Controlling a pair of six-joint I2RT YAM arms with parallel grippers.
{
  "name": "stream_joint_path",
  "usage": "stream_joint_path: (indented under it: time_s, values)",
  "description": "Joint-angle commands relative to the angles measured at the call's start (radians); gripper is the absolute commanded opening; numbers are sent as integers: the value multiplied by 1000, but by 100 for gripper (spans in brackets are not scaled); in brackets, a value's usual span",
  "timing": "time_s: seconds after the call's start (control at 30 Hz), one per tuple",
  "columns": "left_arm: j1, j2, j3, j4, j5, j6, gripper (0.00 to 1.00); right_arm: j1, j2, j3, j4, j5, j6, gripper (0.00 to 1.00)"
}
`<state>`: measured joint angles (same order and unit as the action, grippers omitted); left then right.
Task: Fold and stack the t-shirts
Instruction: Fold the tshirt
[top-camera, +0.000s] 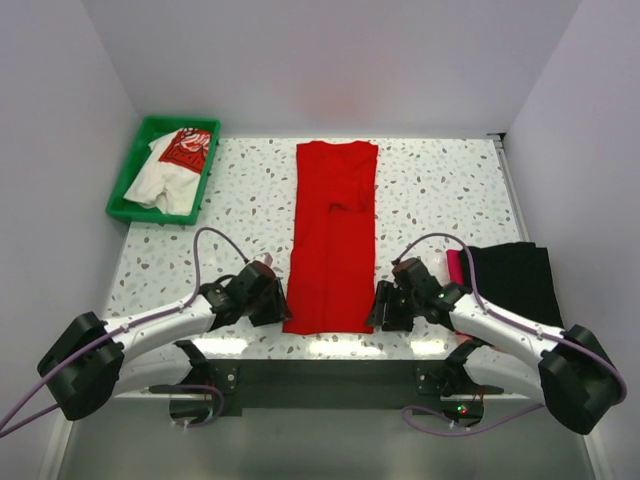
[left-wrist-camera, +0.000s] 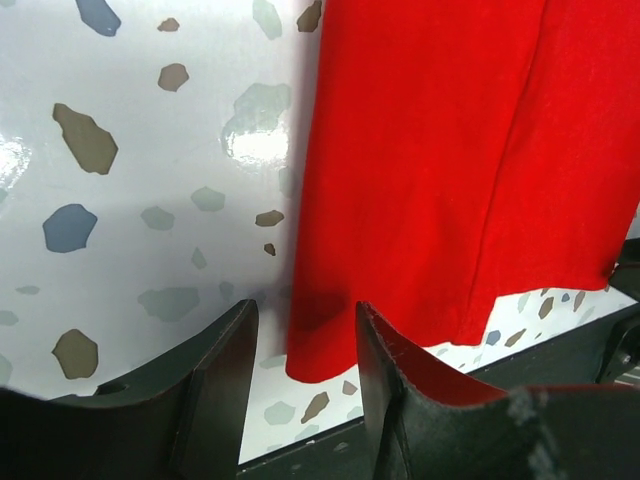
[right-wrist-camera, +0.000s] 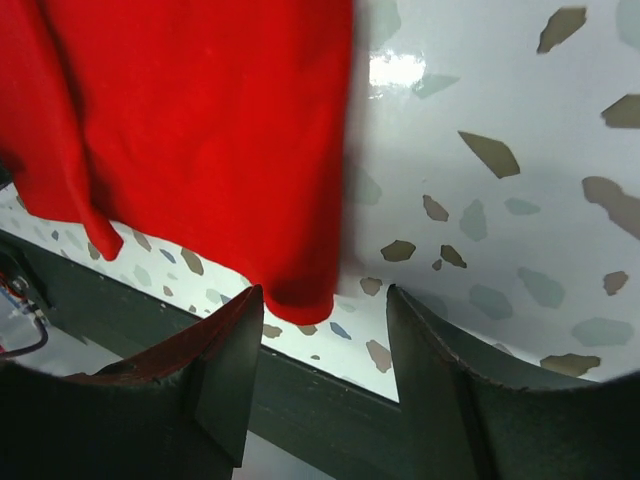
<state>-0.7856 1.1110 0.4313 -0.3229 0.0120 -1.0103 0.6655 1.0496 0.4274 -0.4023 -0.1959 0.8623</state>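
No writing can be read anywhere. The red print on the white t-shirt (top-camera: 172, 170) carries pale marks too small to make out. That shirt lies crumpled in the green tray (top-camera: 123, 190) at the upper left of the overhead view, and neither wrist view shows it.

The red t-shirt (top-camera: 333, 235) lies in the centre of the speckled worktop (top-camera: 250, 190). It is folded into a long narrow strip running from top to bottom of the frame.

At the right of the overhead view lies a folded black t-shirt (top-camera: 515, 280). A magenta t-shirt (top-camera: 455, 266) sits at its left edge, mostly hidden by the right arm, so how the two overlap cannot be told.

The left gripper (top-camera: 277, 303) sits at the strip's lower left corner and the right gripper (top-camera: 383, 305) at its lower right corner. From above both are dark shapes and their jaws are hard to make out. The wrist views settle it. The jaws of the left gripper (left-wrist-camera: 305, 315) stand apart with the shirt's corner in the gap. Those of the right gripper (right-wrist-camera: 325, 295) are likewise spread around the other corner. Whether either touches the cloth cannot be told.
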Motion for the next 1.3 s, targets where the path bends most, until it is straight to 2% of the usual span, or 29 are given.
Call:
stream_joint_path:
  time_s: [0.0,0.4,0.47,0.5,0.63,0.73,0.93,1.07,1.27]
  values:
    - [5,12,-26,22,31,-13,48,16,10,-16,88,-43,61,56]
    - [-52,12,-86,68,78,-69,31,19,43,-49,131,-68,80,43]
    - [-69,23,-86,84,80,-77,27,17,47,-55,131,-69,75,36]
    - [-81,26,-85,87,83,-83,22,16,50,-58,131,-71,72,32]
    - [-107,27,-85,93,86,-97,9,17,37,-70,99,-73,51,8]
    - [-115,1,-85,79,89,-105,3,17,-3,-73,43,-69,29,0]
    - [-147,-74,-83,64,100,-119,0,17,-132,-72,-82,-102,-6,0]
    - [-161,-99,-31,41,88,-97,0,17,-221,-50,-148,-97,-25,0]
    - [-126,1,165,18,28,24,0,16,-149,117,-182,8,-91,0]
